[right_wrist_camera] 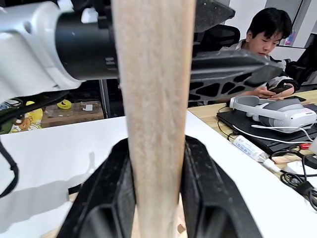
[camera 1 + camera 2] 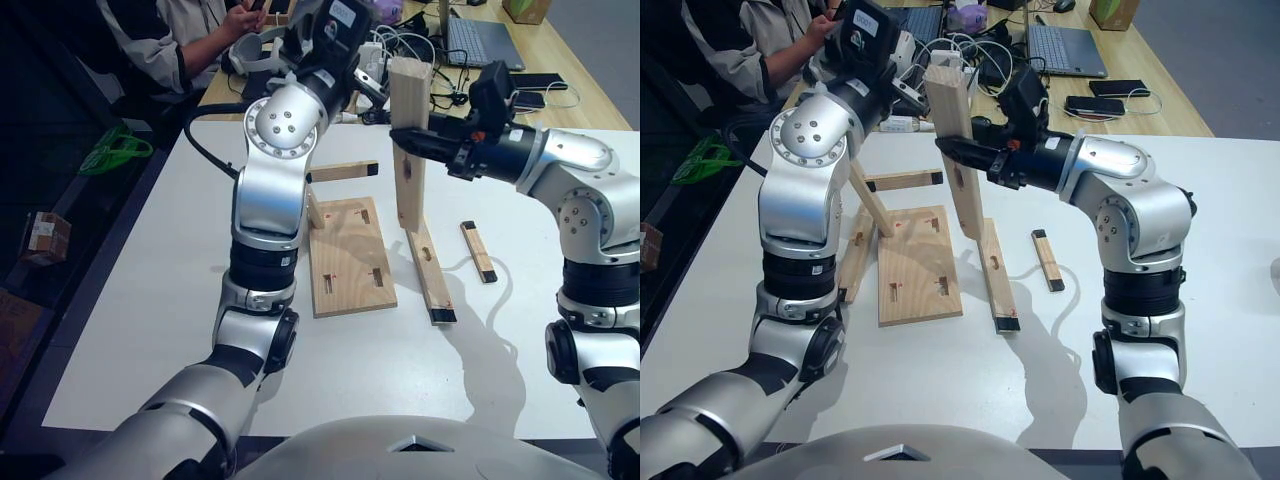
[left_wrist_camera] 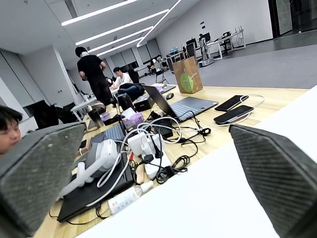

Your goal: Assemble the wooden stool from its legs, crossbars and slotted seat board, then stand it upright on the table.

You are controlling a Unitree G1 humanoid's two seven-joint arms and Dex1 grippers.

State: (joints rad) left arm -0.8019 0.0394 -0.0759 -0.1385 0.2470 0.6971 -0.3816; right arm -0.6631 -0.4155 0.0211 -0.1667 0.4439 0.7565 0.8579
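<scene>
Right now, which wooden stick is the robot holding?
The tall upright leg, pinched in the right gripper. Two other legs and two short crossbars lie loose on the table.

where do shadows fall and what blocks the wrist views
Left eye view: a soft shadow lies on the white table, right of the seat board. Left wrist view: bright ceiling strips; the open fingers frame the edges. Right wrist view: the gripped wooden leg blocks the middle.

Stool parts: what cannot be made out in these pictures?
Left eye view: the left arm hides the leg lying left of the seat board.
Right wrist view: the picture's edge cuts off the held leg below.
Eye views: whether it touches the leg lying right of the board, too small to tell.
</scene>
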